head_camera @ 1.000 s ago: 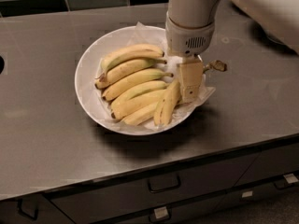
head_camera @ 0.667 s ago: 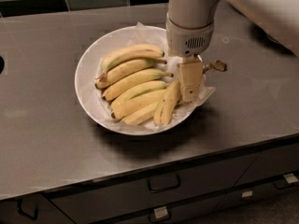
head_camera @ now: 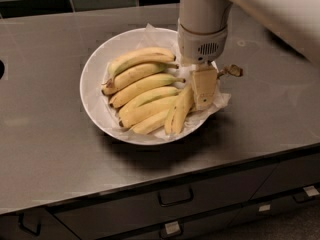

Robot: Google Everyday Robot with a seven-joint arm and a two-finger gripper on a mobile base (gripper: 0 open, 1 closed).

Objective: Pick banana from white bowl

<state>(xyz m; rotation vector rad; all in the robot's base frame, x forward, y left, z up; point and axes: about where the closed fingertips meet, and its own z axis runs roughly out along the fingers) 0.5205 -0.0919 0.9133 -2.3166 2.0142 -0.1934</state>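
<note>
The wide white bowl [head_camera: 92, 84], lined with crinkled paper, sits on the steel counter and holds several yellow bananas. Most lie side by side; the top one [head_camera: 142, 56] is near the far rim. One banana [head_camera: 179, 111] lies across the others at the bowl's right side. Its upper end runs under my gripper [head_camera: 204, 101], and a dark shrivelled stem tip [head_camera: 233, 71] sticks out to the right of it. My gripper points straight down over the bowl's right rim, right at this banana's stem end. The arm hides the contact.
The steel counter [head_camera: 50, 154] extends all around the bowl, with dark tiles behind it. Drawers with handles [head_camera: 175, 196] run below the front edge. A dark round opening [head_camera: 1, 69] shows at the left edge. My arm comes in from the upper right.
</note>
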